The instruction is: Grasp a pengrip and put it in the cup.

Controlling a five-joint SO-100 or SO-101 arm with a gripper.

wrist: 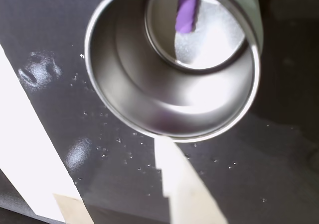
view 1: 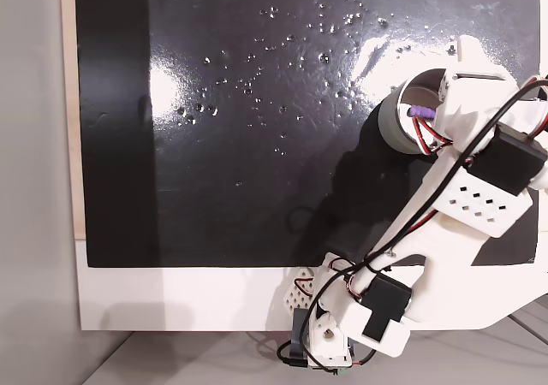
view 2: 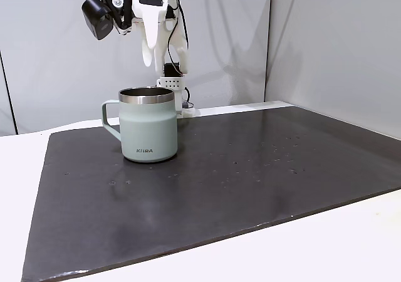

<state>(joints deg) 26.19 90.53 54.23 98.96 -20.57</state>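
- Judging the pengrip (wrist: 187,11) lying inside the cup (wrist: 124,102), we expect it light, soft, grippy; pinch mid-length
- The gripper (view 2: 150,55) above the cup is open

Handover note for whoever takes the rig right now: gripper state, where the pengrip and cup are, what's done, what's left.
Gripper: hangs above the cup, fingers pointing down, holding nothing; it is open.
Cup: upright on the black mat, handle to the left in that fixed view.
Pengrip: lying on the cup's steel bottom, seen in the wrist view and from above.
Done: pengrip is in the cup.
Left: probably just pull the arm away.
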